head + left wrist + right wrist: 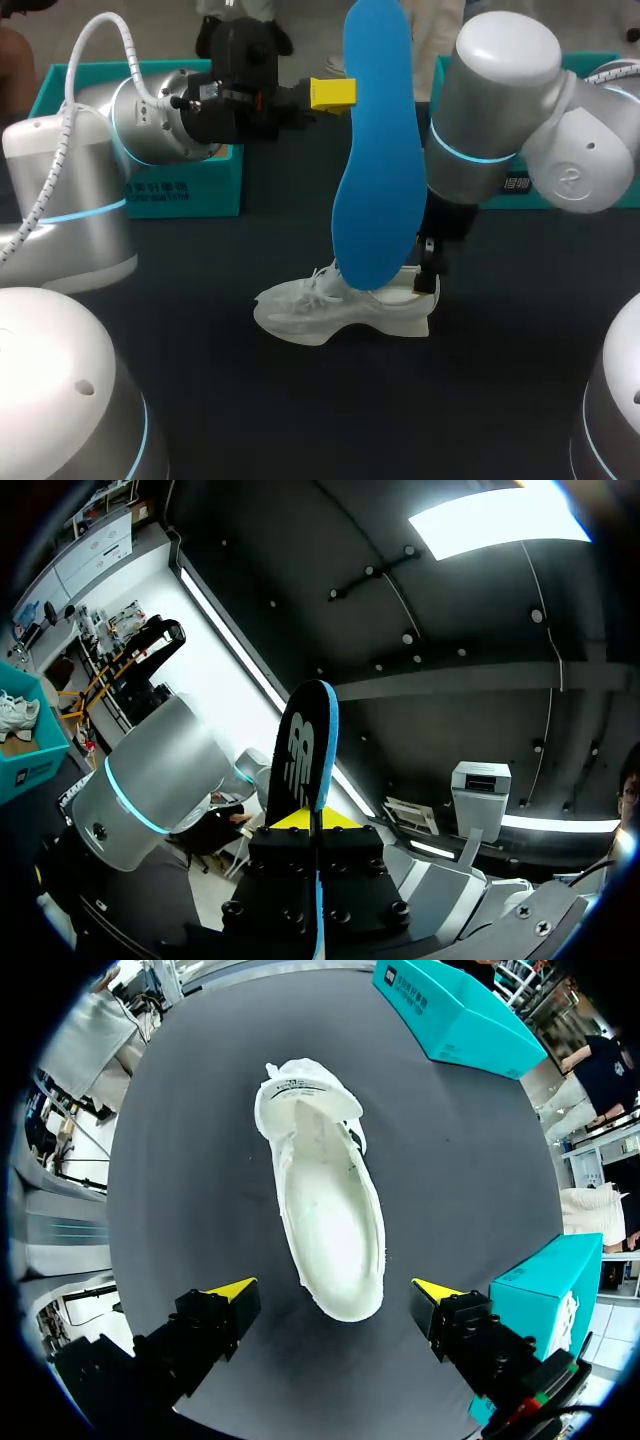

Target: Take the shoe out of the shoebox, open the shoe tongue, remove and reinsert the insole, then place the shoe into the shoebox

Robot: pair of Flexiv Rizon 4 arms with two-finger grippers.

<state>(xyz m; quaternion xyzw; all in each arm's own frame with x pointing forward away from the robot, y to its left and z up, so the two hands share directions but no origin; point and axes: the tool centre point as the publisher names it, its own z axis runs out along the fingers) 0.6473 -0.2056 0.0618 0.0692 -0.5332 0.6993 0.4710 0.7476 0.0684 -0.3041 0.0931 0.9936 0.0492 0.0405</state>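
A long blue insole (378, 150) hangs upright above the table, its lower end in front of the white shoe (335, 308). My left gripper (332, 93) is shut on the insole's upper part; in the left wrist view the insole (305, 745) stands out of that gripper (312, 822), its face with the logo showing. The shoe lies on the dark table, toe towards my left. My right gripper (430, 268) hangs just over its heel. In the right wrist view this gripper (335, 1290) is open, its fingers wide on either side of the heel of the shoe (325, 1185), touching nothing. The shoe's inside shows white.
A teal shoebox (185, 190) stands at the back left behind my left arm, another teal box (520, 182) at the back right behind my right arm. Both show in the right wrist view, one box (455, 1015) beyond the toe, the other box (545, 1290) beside the gripper.
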